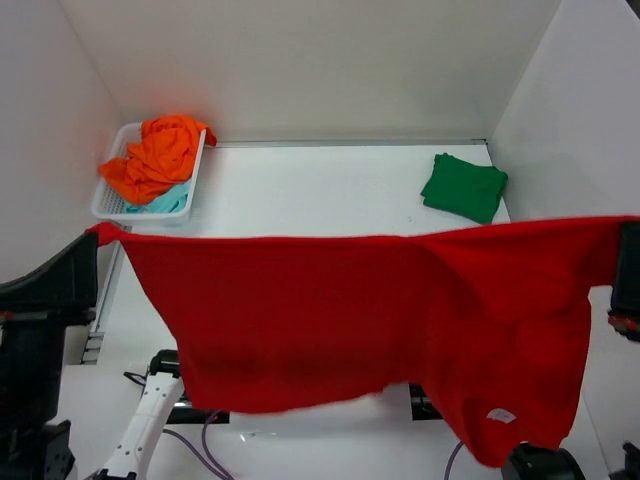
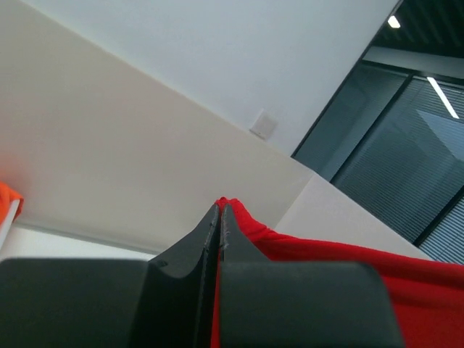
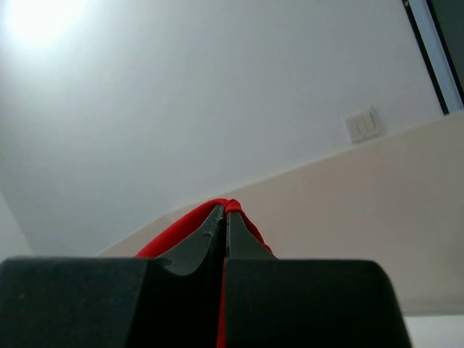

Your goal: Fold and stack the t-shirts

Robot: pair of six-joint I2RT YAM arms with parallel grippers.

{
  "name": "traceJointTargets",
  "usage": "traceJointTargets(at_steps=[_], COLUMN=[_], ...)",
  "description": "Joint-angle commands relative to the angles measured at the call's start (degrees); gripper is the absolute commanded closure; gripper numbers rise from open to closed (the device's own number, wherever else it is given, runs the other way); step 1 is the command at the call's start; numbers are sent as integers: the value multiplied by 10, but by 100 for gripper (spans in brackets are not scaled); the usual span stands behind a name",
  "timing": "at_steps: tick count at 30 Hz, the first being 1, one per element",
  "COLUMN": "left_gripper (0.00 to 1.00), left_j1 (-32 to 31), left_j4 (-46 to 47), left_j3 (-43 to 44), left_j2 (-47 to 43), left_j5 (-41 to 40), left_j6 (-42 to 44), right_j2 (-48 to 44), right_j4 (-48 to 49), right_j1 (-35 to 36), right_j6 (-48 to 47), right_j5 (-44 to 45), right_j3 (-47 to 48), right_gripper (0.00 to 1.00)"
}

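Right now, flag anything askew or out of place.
The large bright red cloth t-shirt, pinched by the left end effector and right end effector, hangs lopsided: its right side droops lower.

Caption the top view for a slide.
Left gripper and right gripper stretch the red shirt above the table; green shirt folded far right, orange shirt and teal shirt in basket.

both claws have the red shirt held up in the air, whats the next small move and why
Probably lower the left claw and right claw together to lay the red shirt flat on the table. Both are shut on its upper corners, it hangs spread and unfolded, and the folded green shirt lies back right.
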Motion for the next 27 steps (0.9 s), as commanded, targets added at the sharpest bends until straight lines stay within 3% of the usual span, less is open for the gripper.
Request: traceJointTargets(at_steps=[1,11,17,27], left_gripper=[100,100,100,100], left_j1=[-13,-13,-13,11], left_j4=[18,164,218,279], left_j3=[-71,-320,-377,-324], left_j2=[39,154,281,543], left_j5=[-70,-87,-139,-161], left_j6=[-5,-15,-10,1], right_j2=[83,124,218,389], right_j4=[0,212,306,403], right_j1=[-4,-4,-4,-10], right_j6=[-17,8,41,46], right_j5=[39,60,79,110], right_j3=[-48,-483,-579,-604], right_gripper=[100,100,100,100])
